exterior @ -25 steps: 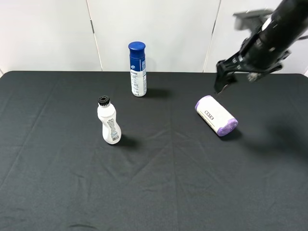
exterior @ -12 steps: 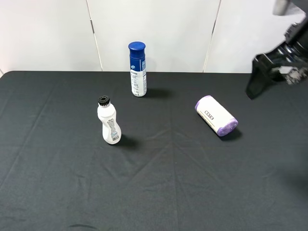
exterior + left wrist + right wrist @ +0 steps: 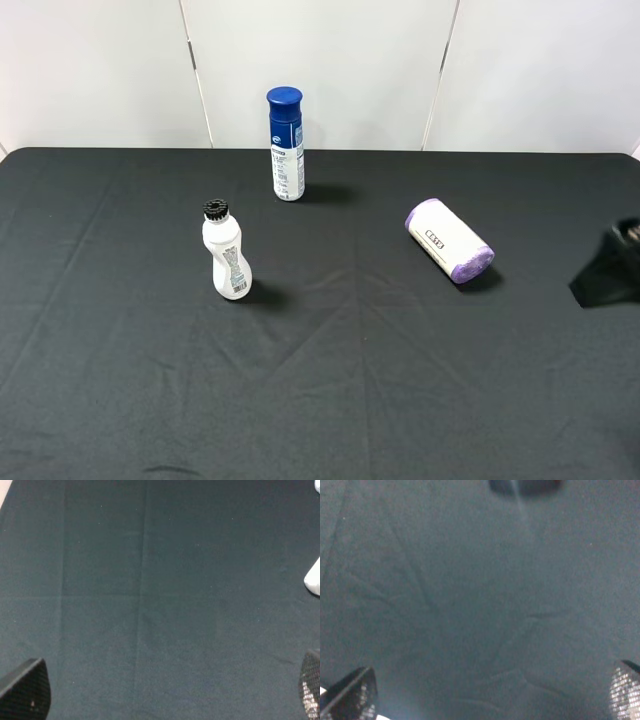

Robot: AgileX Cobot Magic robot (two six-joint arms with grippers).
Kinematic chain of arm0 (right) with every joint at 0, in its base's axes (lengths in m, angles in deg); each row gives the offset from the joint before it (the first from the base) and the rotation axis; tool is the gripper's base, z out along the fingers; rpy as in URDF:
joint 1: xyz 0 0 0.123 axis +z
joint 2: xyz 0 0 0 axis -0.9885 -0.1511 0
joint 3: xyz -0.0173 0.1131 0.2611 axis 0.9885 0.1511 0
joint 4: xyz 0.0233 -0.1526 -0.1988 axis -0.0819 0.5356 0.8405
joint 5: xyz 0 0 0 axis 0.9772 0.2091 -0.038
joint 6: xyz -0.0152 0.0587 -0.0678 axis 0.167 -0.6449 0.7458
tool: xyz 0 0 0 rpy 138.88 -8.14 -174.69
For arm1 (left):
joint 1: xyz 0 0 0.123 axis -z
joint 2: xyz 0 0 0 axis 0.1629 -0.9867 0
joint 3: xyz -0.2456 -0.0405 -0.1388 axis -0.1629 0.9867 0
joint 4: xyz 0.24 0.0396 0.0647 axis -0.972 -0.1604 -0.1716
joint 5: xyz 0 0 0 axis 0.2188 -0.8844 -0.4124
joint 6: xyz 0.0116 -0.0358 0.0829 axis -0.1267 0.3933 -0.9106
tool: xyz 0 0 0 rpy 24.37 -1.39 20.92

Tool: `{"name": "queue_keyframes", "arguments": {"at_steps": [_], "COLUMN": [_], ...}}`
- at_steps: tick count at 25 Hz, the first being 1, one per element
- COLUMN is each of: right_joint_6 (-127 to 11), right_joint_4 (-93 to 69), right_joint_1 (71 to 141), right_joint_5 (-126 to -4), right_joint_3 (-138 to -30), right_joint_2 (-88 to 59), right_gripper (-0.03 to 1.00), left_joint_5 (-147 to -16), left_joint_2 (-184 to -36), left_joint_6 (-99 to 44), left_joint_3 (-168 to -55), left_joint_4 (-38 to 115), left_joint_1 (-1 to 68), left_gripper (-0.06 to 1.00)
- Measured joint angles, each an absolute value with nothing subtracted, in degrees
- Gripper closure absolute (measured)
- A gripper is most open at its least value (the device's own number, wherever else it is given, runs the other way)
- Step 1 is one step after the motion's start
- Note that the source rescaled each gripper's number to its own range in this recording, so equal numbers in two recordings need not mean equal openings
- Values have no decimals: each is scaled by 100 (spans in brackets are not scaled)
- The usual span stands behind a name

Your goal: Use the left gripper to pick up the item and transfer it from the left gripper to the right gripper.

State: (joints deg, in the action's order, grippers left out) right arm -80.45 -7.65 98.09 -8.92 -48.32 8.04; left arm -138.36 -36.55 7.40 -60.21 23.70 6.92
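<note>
Creased black cloth (image 3: 330, 390) bears the cylindrical paper-wrapped item (image 3: 449, 241); both grippers gape empty.

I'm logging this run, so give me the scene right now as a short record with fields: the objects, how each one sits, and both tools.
surface: black cloth-covered table
item: lilac-ended roll, lying on its side, right of centre, released
white bottle: upright, black cap, left of centre
blue-capped bottle: upright, near the back edge
left tool: open, empty, over bare cloth
right tool: open, empty, at the table's right edge
task state: item handed over and set down
</note>
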Motion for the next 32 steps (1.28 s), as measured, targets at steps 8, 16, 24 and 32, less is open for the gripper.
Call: {"name": "queue_keyframes", "arguments": {"at_steps": [8, 16, 24, 32], "right_joint_6": [-8045, -8045, -8101, -8101], "right_joint_4": [-765, -600, -403, -403], "right_joint_1": [9809, 9809, 9809, 9809], "right_joint_5": [-1110, -1532, -1635, -1630], "right_joint_3": [-3933, -3635, -3233, -3220], "right_joint_2": [2823, 4369, 5824, 5883], "right_gripper": [-3, -3, -3, -3], "left_joint_5": [-13836, -13836, -13836, -13836], "left_joint_2": [-3655, -3655, -3655, -3655], "left_joint_6": [740, 740, 740, 740], "left_joint_3": [-6021, -6021, -6021, -6021], "left_joint_4": [2370, 2370, 2370, 2370], "left_joint_1": [692, 692, 692, 692], "left_gripper": [-5, -5, -5, -5]}}
